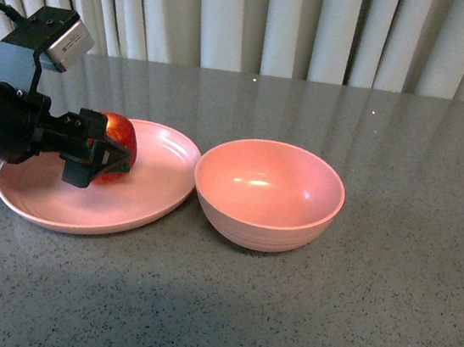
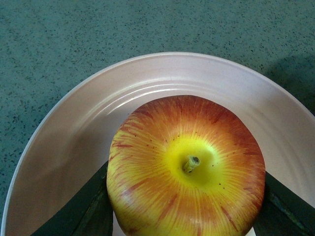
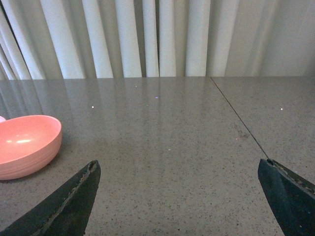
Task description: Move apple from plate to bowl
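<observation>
The red apple [image 1: 119, 143] with yellow streaks is over the wide pink plate [image 1: 161, 188] at the left of the table. My left gripper [image 1: 106, 155] is shut on the apple, reaching in from the left. In the left wrist view the apple [image 2: 187, 167] shows its yellow dimple and stem, with a dark finger [image 2: 81, 209] on each side and the plate [image 2: 74, 132] around it. The deep pink bowl [image 1: 268, 194] stands right beside the plate, empty. It also shows in the right wrist view [image 3: 27, 145]. My right gripper [image 3: 179, 169] is open and empty above the table.
The grey speckled table [image 1: 385, 313] stretches to the right and front of the bowl. White curtains [image 1: 320, 27] hang behind the far edge. A thin seam [image 3: 236, 115] runs across the tabletop in the right wrist view.
</observation>
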Available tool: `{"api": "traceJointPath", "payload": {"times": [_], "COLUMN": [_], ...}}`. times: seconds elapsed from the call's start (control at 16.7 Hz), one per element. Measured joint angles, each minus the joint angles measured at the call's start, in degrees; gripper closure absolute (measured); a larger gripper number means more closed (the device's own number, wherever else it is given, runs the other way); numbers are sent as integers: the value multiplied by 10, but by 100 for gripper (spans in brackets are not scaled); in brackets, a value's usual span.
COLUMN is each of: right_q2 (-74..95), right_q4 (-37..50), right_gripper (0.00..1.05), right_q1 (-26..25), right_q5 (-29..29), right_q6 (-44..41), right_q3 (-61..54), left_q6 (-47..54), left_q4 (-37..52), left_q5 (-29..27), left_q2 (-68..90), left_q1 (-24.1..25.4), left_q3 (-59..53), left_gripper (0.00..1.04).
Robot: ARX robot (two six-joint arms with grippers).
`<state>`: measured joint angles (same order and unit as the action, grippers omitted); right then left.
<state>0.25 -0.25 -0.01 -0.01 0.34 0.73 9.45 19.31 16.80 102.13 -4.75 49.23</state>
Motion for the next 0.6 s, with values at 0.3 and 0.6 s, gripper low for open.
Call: {"api": "traceJointPath", "payload": {"times": [0.3, 0.6], "right_q2": [0, 0], "right_q4": [0, 0], "right_gripper": [7, 7], "right_q1": [0, 0], "right_q5": [0, 0], "right_q6": [0, 0], "right_q3": [0, 0], "left_q6": [0, -16], "left_q4": [-29, -46], "left_q5": [-7, -24], "left_q2": [-92, -137], "left_q1": [-24, -154], "left_q3": [19, 47], "left_gripper": [38, 38]}}
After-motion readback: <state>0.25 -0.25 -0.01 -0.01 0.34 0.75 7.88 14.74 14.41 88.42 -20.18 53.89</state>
